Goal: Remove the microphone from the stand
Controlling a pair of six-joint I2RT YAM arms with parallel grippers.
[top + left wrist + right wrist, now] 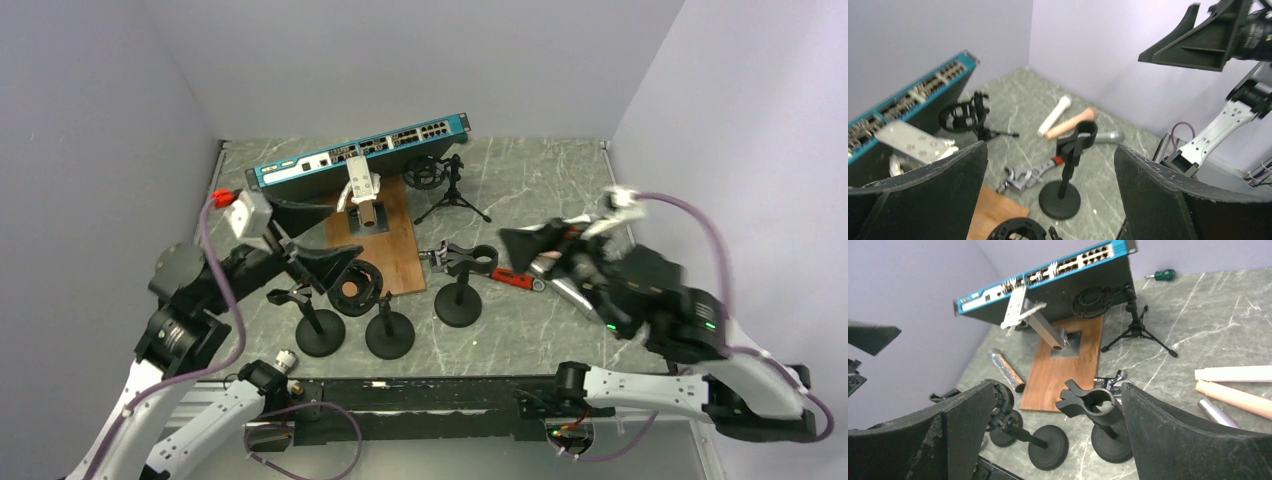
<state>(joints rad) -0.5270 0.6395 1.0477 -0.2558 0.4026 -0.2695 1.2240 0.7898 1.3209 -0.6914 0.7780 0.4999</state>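
Right wrist view: the black round-based stand (1091, 403) shows a bare clip at centre frame, right gripper (1057, 386) wide open and empty, left gripper (1050, 147) likewise, while the silver metal microphone (1215, 412) lies flat at the right edge, axis slanting down-right, nearer the right arm

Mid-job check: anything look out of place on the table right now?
Yes. The rightmost stand has an empty clip, and no stand in view holds a microphone. A white microphone, a peach one and a silver one lie loose on the table to the right of it.
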